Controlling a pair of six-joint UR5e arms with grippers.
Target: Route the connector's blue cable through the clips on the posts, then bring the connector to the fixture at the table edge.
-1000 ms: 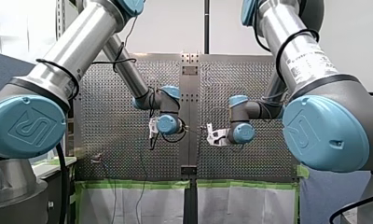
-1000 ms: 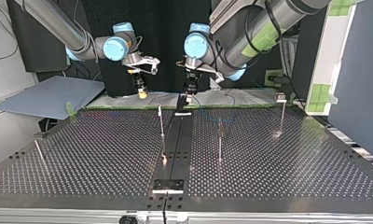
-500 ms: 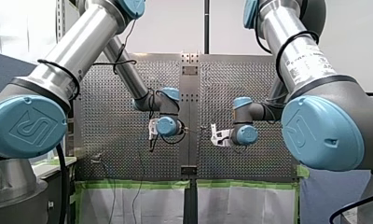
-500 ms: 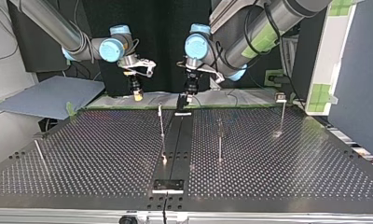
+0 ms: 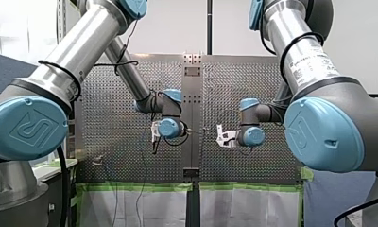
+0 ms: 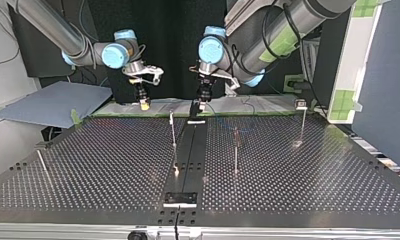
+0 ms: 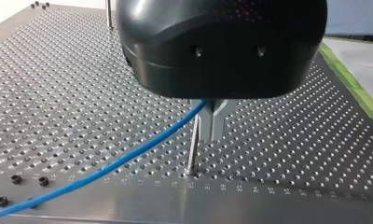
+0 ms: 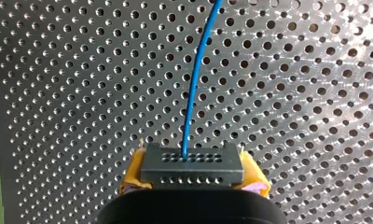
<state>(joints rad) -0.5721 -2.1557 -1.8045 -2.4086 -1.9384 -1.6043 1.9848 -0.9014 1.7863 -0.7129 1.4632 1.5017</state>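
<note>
My right gripper [image 8: 192, 175] has its yellow pads [image 8: 134, 175] pressed narrow against the two ends of the black connector [image 8: 192, 164], holding it firmly above the perforated table [image 8: 58, 93]. The blue cable [image 8: 194, 88] leaves the middle of the connector's face and runs ahead of the gripper toward 12 o'clock, bending slightly toward 1 o'clock. My left gripper [image 7: 212, 128] is black, and its metal fingers [image 7: 211, 122] are drawn close together. The cable comes out from between them near their base and trails away low over the table toward 8 o'clock. A thin post [image 7: 192, 149] stands upright just beside these fingers; whether it touches them I cannot tell. In the top view my right gripper hangs at about 11 o'clock, over the far edge of the table. My left gripper hangs at 12 o'clock, above the far end of the dark centre strip [image 6: 190, 150], and the two are apart. From my left gripper, one slim post [image 6: 173, 127] stands at 7 o'clock, another [image 6: 235, 150] at 5 o'clock and a third [image 6: 303, 122] at 4 o'clock, well apart. A black block [image 6: 180, 198] sits at the view's 6 o'clock, at the strip's near end
</note>
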